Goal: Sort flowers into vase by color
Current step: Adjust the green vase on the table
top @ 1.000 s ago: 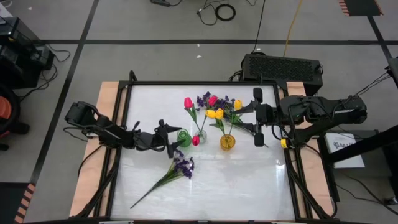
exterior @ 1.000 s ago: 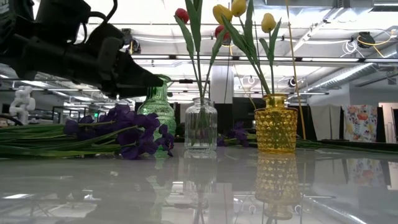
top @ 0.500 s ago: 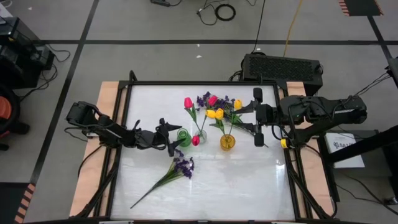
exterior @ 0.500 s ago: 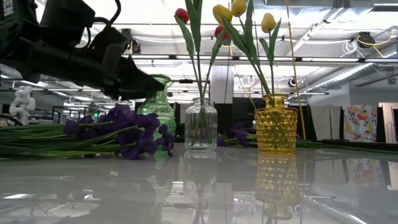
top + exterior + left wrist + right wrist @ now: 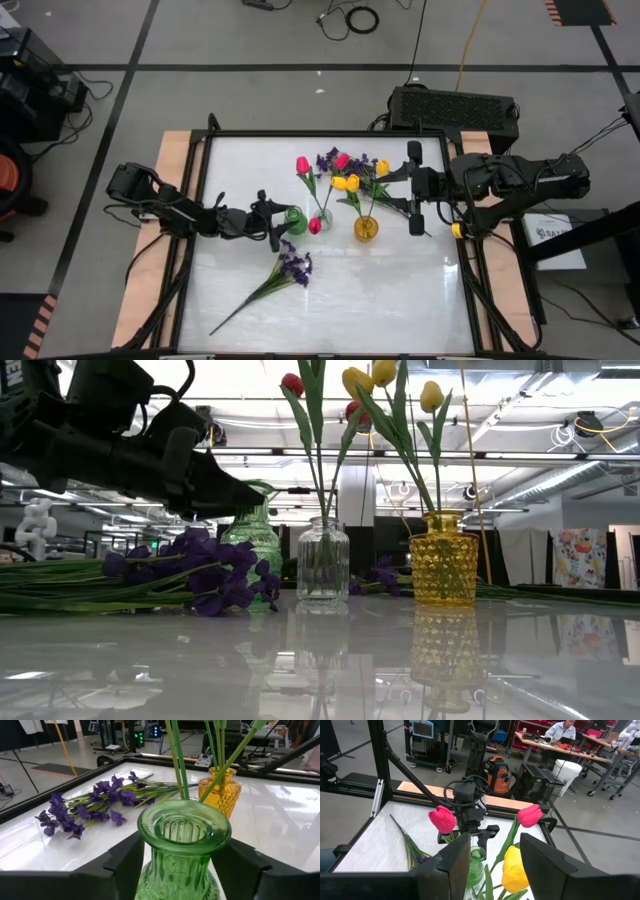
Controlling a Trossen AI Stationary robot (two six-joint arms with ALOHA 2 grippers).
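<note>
The left gripper [image 5: 283, 222] sits at the table's middle, its two dark fingers [image 5: 125, 862] straddling the neck of the green vase [image 5: 181, 845], one on each side. They look close to the glass, but whether they already press it I cannot tell; nothing else is in them. The vase is empty.

From that vase, at about 6 o'clock in the overhead view, a purple sprig [image 5: 293, 266] lies flat on the white table [image 5: 400, 300], stem trailing toward 7 o'clock. At 3 o'clock stands the clear vase [image 5: 323, 563] with pink-red tulips [image 5: 302, 165], then the yellow vase [image 5: 444, 559] holding yellow tulips [image 5: 347, 183]. More purple blooms [image 5: 328, 159] show at 1 o'clock.

The right gripper [image 5: 414, 202] hangs at the table's 3 o'clock side, fingers spread, gripping nothing, pointed at the tulips.

The step in hand appears to be steadying the green vase for the purple flowers. Next, I judge, one arm must lift the lying sprig by its stem, tip it upright and thread it into the narrow green mouth while the vase is braced.
</note>
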